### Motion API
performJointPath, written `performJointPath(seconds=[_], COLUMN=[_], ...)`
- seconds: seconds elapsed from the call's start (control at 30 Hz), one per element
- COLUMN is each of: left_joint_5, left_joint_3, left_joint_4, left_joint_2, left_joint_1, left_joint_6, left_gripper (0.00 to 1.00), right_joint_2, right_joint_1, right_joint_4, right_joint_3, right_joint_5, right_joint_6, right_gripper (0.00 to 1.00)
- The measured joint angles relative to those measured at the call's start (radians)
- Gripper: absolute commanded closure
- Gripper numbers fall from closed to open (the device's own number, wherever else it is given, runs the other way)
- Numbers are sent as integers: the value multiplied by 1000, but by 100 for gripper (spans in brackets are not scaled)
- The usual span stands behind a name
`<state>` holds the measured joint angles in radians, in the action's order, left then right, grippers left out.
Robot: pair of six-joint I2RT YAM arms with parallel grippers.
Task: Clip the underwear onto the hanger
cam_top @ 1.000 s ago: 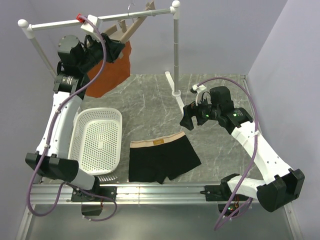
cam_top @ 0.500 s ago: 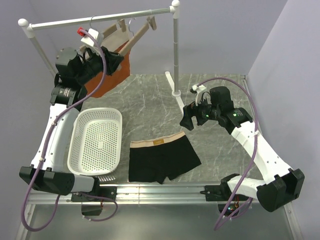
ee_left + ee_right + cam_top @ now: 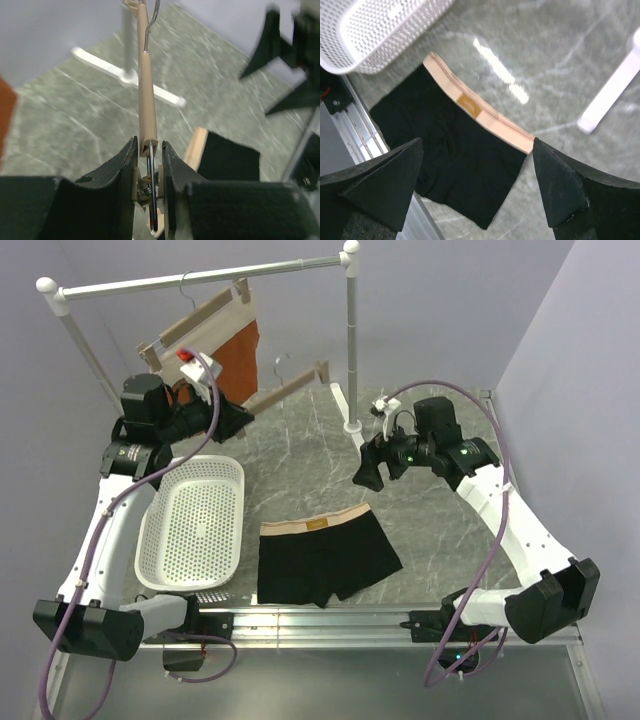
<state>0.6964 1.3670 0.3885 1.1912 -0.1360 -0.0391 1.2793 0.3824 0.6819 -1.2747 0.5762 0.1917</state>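
left gripper (image 3: 149, 150): clamped on clip end of hanger (image 3: 290, 386), hanger in the air | right gripper (image 3: 367, 477): fingers wide apart, above underwear (image 3: 325, 562) | underwear: flat on table (image 3: 440, 530)

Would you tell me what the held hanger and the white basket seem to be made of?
The hanger: likely pale, unvarnished-looking wood, judging by its matte tan bar, with a thin metal wire hook. The basket: probably moulded white plastic, given its uniform perforated walls.
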Motion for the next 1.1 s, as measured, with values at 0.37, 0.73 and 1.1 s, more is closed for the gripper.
performJointPath(seconds=[0.37,0.73,1.1], left_joint_5=[184,233,258], left_joint_3=[-244,-306,-323], left_joint_4=[-41,-224,-295], left_joint_2=[-42,-42,-48], left_joint_1=[-1,-34,-77], left_joint_6=[-31,-271,-373], left_gripper=[100,100,100], right_joint_2=[73,201,229], right_joint_1=[25,236,270], right_joint_4=[-104,-249,-278], right_joint_3=[-260,-330,-379], right_joint_5=[66,-137,-251], right_joint_6=[-58,-170,-175], right_gripper=[15,18,42])
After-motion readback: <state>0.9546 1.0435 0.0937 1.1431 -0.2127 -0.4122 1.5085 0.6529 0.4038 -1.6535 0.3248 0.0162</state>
